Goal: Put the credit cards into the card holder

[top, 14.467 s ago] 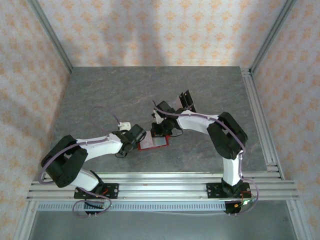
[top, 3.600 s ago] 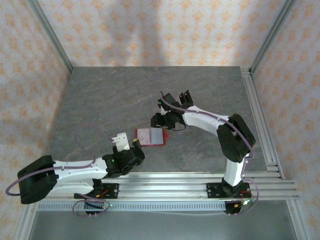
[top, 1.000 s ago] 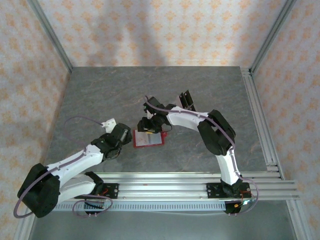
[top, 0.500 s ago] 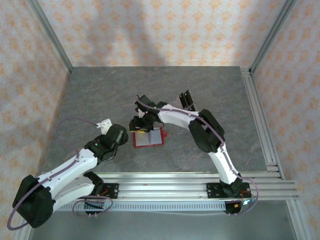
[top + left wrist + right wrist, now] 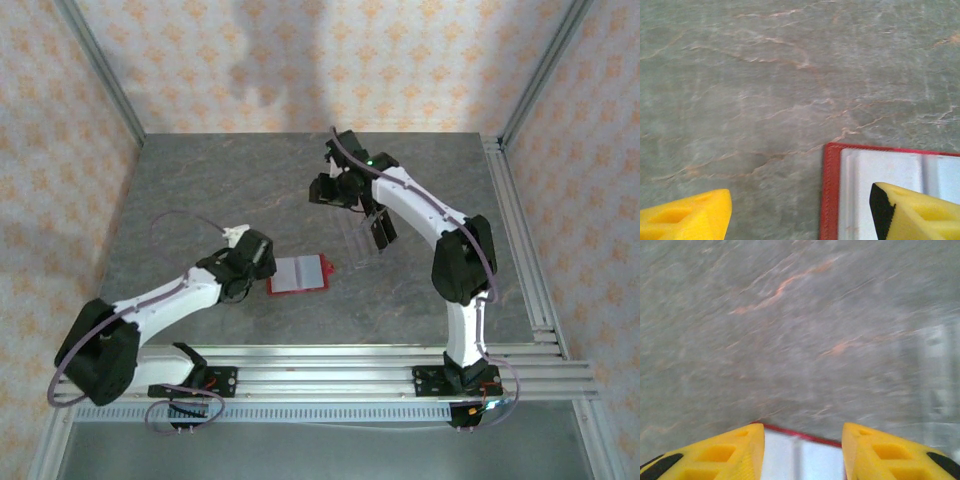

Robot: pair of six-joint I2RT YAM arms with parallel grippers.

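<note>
Top external | poising left tool [image 5: 265, 268], spread and empty, over card holder [image 5: 300, 273] edge | right tool [image 5: 330, 192]: grip untellable | risking snagging and sliding it

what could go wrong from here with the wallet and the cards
The left fingers stand apart across the card holder's red edge, one above its pale pocket and one above bare table. A push or a pinch there might slide the holder or lift its edge.

The dark cards lie right beside the right arm. A low sweep of that arm could knock them away.
</note>
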